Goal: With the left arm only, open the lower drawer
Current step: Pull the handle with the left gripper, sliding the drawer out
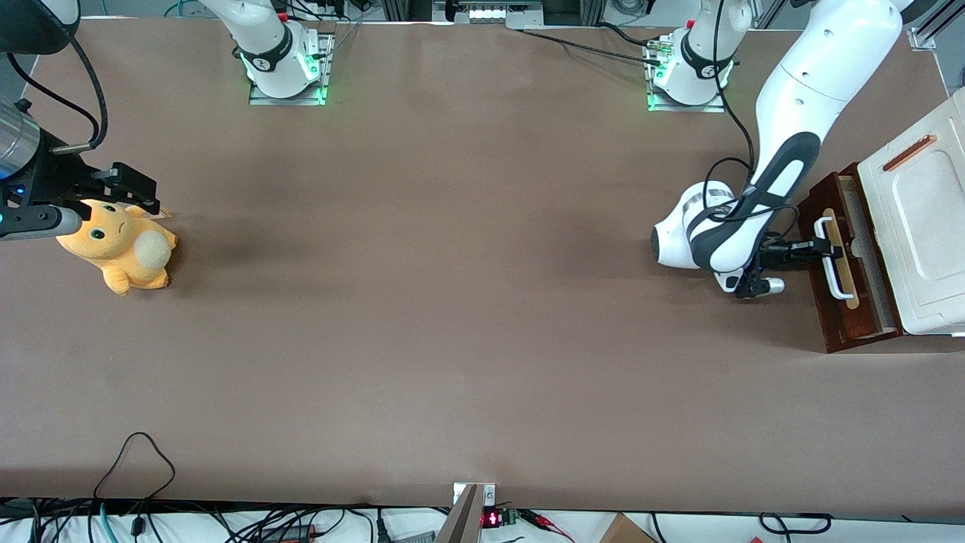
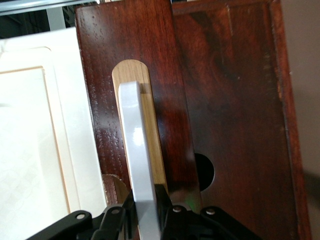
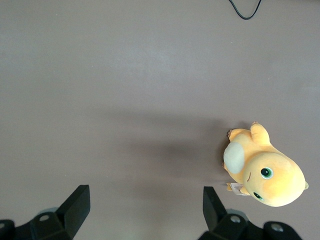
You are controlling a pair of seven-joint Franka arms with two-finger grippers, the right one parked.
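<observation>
Clamping the lower drawer (image 1: 833, 260)'s handle (image 1: 831, 258), the gripper (image 1: 818, 246) shows its pale inside.

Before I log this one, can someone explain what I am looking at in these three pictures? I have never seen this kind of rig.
Two white robot arms are bolted to a brown table. The wide picture looks down on them from the front; the other two come from cameras on each arm's wrist. Only the left arm works here. Its small black gripper is shut on the white handle of the lower drawer, a dark wooden drawer in a cabinet with a white top at that arm's end of the table. The drawer stands partly out, showing a strip of its pale inside. Toward the parked arm's end lies an orange plush toy, touched by nothing.
</observation>
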